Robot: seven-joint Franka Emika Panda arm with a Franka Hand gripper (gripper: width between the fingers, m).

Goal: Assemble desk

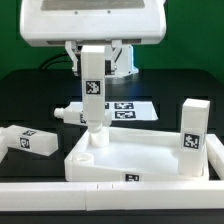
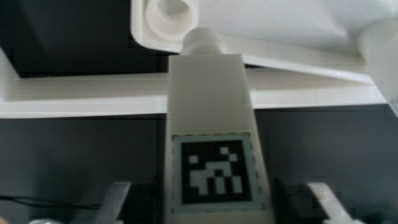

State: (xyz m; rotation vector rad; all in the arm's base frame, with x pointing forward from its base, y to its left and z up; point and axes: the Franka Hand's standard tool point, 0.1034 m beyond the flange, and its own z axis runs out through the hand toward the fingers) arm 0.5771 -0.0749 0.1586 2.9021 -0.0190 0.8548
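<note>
Seating a leg right now, by the look of it: the tagged leg hangs upright in the air with its narrow end not yet at the round socket in the corner of the desk top on the exterior view's left. State of the fingers: partway open, one on each side of that leg. The wrist view shows a dark sliver between each one and the leg, but they do actually clamp it.

The desk top lies rim up, mid counter, near its front edge.

Done, as I read it: the other upright leg stands in the top's corner on the exterior view's right, probably seated. Left: finish this one, then two more corners.

Count — one desk top. Three legs for sure: two upright, plus the spare leg lying flat toward the counter's edge on the exterior view's left. The small white piece behind it is likely the fourth — too small to confirm. One marker board, toward the back edge.
</note>
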